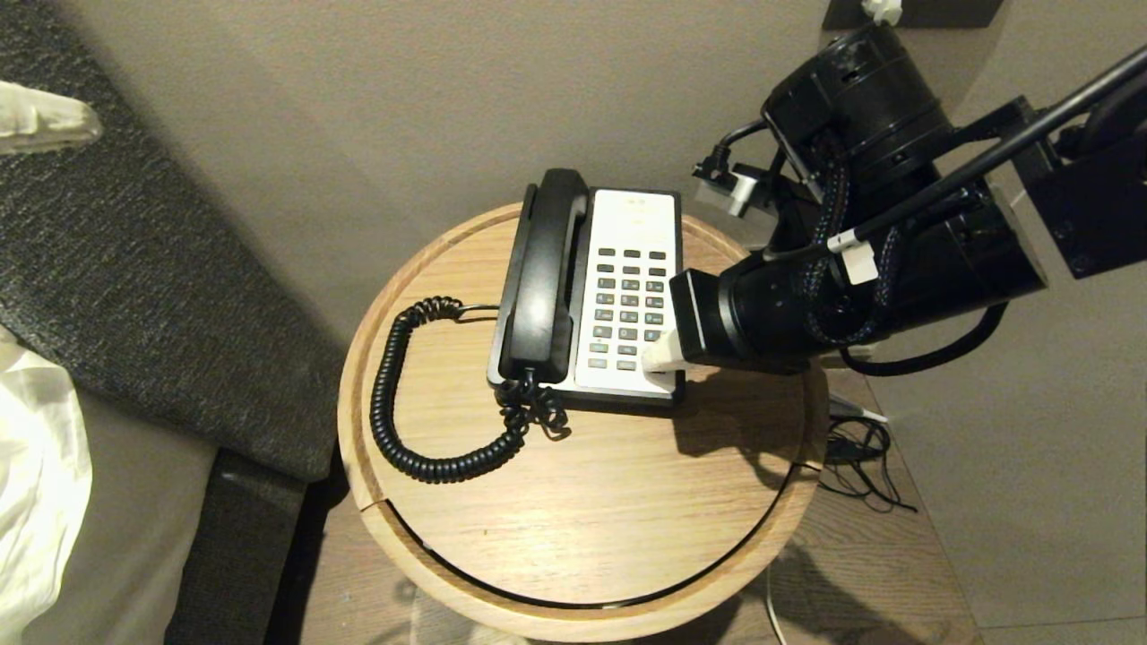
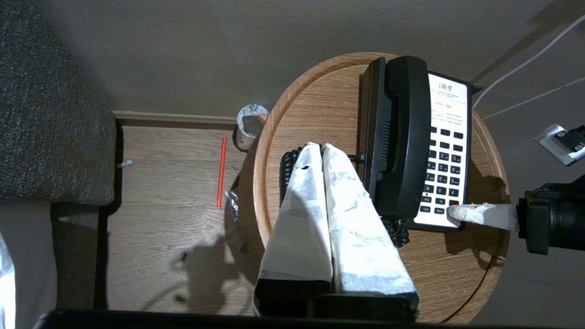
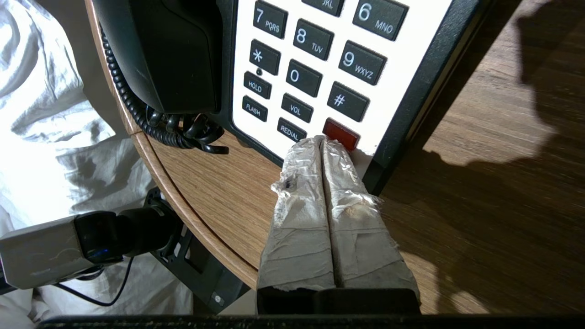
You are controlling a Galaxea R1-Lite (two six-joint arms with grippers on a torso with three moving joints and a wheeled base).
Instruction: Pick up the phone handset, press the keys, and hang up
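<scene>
While the handset (image 1: 544, 273) lies in its cradle on the left side of the phone base (image 1: 627, 296), the right gripper (image 1: 660, 351) reaches in from the right, white-wrapped tip over the near right corner of the keypad. Head view: base sits toward the far side of a round wooden table (image 1: 573, 502). Coiled cord (image 1: 403, 394) loops out left of the base and curls back to its near edge. Right arm bulk hides the table's right rim and the wall behind. Loose cables (image 1: 860, 457) lie on the floor to the right. Dark upholstery (image 1: 134, 269) and white bedding (image 1: 36, 484) stand to the left.

Left wrist view: left gripper (image 2: 320, 148) hangs above the table's left part, wrapped fingers pressed together, nothing between them; they cover part of the cord. Handset is just beside them, apart. Right gripper tip meets the base at the red key (image 2: 453, 203). On the floor: a red straw (image 2: 221, 171), a paper cup (image 2: 250, 119) by the table edge, a bit of clear wrapper (image 2: 232, 201).

Right wrist view: right fingers (image 3: 297, 183) lie closed side by side, empty, tips at the red key's near edge, between it and REDIAL (image 3: 291, 131); whether they press it I cannot tell. Handset's lower end (image 3: 169, 55) and cord root show beyond. Grey-and-black equipment is seen past the table rim, over the bedding.
</scene>
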